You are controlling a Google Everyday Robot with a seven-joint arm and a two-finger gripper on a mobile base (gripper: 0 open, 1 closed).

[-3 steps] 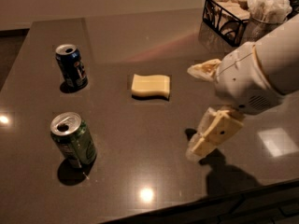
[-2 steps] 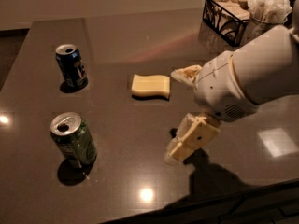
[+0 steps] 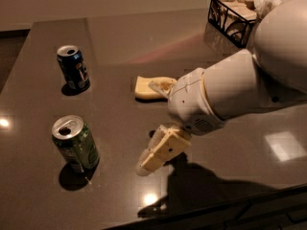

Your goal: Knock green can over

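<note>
The green can [image 3: 76, 144] stands upright on the dark table [image 3: 120, 37] at the front left, silver top with an open pull-tab hole. My gripper [image 3: 152, 156] hangs low over the table to the right of the can, about one can height away and not touching it. The white arm [image 3: 225, 92] reaches in from the right behind the gripper.
A dark blue can [image 3: 73, 67] stands upright behind the green can at the far left. A yellow sponge [image 3: 149, 86] lies mid-table, partly behind the arm. A black wire basket [image 3: 232, 12] with paper sits at the back right. The table's front edge runs close below the gripper.
The arm and gripper have moved left across the table, closer to the green can. Both cans and the sponge have not moved.
</note>
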